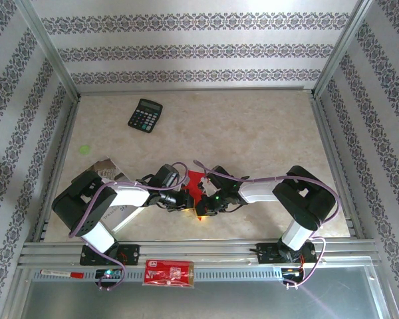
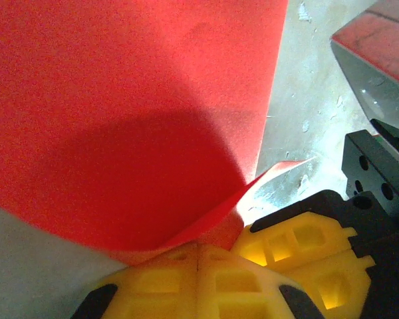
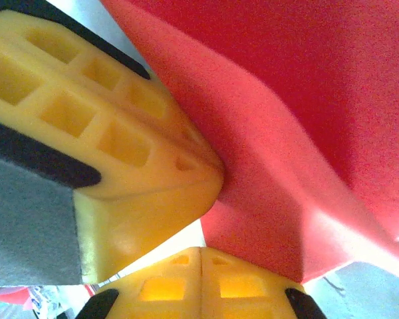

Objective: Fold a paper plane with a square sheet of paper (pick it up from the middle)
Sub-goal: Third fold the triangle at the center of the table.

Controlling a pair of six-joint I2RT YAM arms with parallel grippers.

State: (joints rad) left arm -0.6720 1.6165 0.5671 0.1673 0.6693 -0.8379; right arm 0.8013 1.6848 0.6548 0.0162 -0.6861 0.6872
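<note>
Looking down from the top camera: meeting the left gripper point(image 1: 185, 201) and the right gripper point(image 1: 203, 209) tip to tip over the front middle of the table point(image 1: 253, 126), with the square sheet of paper point(image 1: 197, 181) showing there as a small red patch just beyond them. Also taking in from above, and from neither wrist, a black calculator point(image 1: 145, 115) lying well apart at the far left, a green spot point(image 1: 85, 149) near the left edge, and a red printed packet point(image 1: 168, 272) resting on the front rail. Moving to the left wrist view: seeing the left gripper point(image 2: 198, 262) with jaws pressed together, pinching the near edge of the paper point(image 2: 133, 100), curling it upward, and catching a yellow finger point(image 2: 306, 246) of the right gripper just beside it. Turning to the right wrist view: finding the right gripper point(image 3: 201, 266) with jaws likewise pressed together, nipping a bent fold of the paper point(image 3: 306, 100), touching a finger point(image 3: 120, 133) of the left gripper, and revealing a soft, rounded bend not readable from above.
</note>
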